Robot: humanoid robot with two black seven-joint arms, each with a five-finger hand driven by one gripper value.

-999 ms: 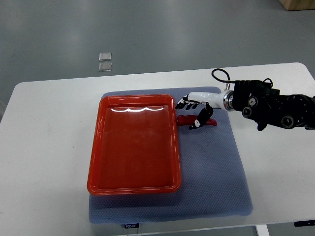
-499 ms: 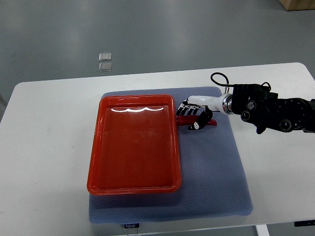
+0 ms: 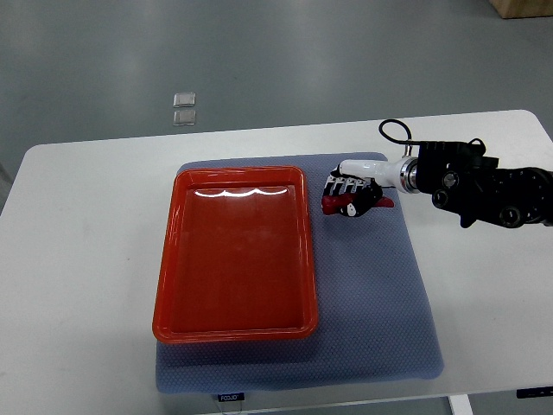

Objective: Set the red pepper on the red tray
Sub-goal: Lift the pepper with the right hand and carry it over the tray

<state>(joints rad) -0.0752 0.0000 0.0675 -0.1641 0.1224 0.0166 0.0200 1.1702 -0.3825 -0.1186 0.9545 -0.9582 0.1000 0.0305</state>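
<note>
Red tray [image 3: 233,251] sits on the blue-grey mat [image 3: 380,294] left of centre on the white table [image 3: 78,259], nothing in it yet. My left arm isn't in shot. Just right of the tray's far right corner, my right hand [image 3: 350,194] has its fingers [image 3: 344,184] curled around the red pepper [image 3: 373,201], stem end poking out toward my wrist. Change over the last second: fingers were spread above the pepper lying on the mat, then closed down over it, and now hand and pepper together have shifted a bit right and away from the tray edge. I read that as a grip secured and the lift starting, though I can't tell for sure whether the pepper has cleared the mat. Pick step looks about done; carry left over the tray rim and release is still to do. Risk I'd flag: grip covers only part of the pepper, so it could rotate during the carry.
</note>
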